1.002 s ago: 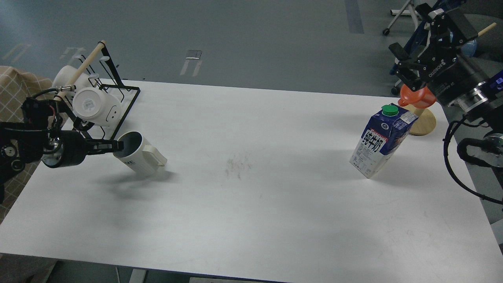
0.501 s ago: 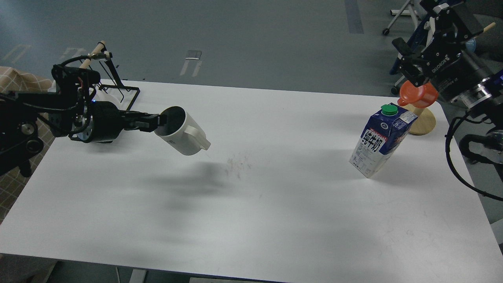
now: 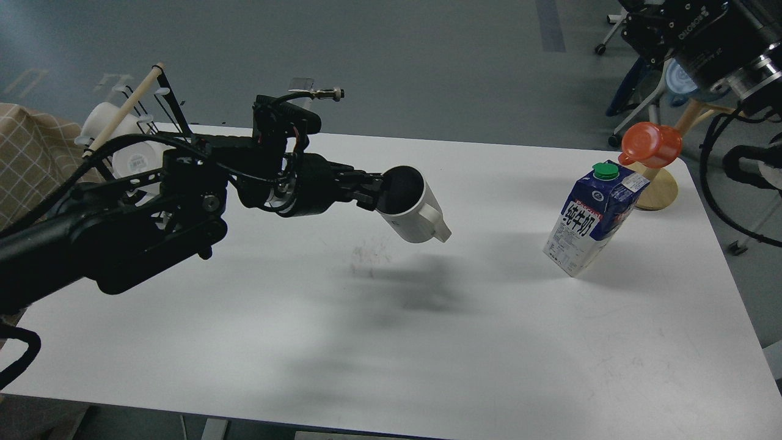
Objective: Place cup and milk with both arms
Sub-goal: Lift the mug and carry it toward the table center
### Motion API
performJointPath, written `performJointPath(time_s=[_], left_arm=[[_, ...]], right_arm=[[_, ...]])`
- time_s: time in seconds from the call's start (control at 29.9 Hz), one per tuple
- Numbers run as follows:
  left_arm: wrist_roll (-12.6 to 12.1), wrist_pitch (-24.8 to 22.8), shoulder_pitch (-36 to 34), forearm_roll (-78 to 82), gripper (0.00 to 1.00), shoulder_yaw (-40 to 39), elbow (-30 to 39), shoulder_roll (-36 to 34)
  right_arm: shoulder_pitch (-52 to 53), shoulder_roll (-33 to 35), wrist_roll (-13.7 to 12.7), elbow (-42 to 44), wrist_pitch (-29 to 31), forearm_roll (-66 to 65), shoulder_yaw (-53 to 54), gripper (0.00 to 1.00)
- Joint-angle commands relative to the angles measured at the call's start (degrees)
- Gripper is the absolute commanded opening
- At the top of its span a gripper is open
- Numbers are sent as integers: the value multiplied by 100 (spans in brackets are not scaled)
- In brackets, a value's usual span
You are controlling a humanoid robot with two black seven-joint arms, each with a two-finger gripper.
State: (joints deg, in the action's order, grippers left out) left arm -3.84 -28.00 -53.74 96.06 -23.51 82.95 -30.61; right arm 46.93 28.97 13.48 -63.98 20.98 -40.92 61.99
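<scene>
White cup [image 3: 410,208] now mid-table, airborne, tilted.

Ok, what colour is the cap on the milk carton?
Green. The cap sits atop the blue and white milk carton, clearest in the head view.

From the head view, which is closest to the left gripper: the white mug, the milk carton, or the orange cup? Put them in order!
From the left gripper:
1. White mug, held in it, mid-table.
2. Milk carton, standing to the right.
3. Orange cup, far right, beyond the carton.
</scene>
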Motion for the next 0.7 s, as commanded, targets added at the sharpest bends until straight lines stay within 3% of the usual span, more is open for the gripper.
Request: performJointPath(time_s=[0.0,0.17,0.67], left_arm=[[6,0,-390,106,0,617,-191,187],[32,0,-751,80,0,1305,-507,284],[-3,0,-725,97,0,1647,-780,381]], right_arm=[[35,-14,-3,-9,-6,-21,-3,100],[0,-23,-3,-9,-6,-13,-21,100],[-61,-208,-3,-9,-6,-65,-38,100]])
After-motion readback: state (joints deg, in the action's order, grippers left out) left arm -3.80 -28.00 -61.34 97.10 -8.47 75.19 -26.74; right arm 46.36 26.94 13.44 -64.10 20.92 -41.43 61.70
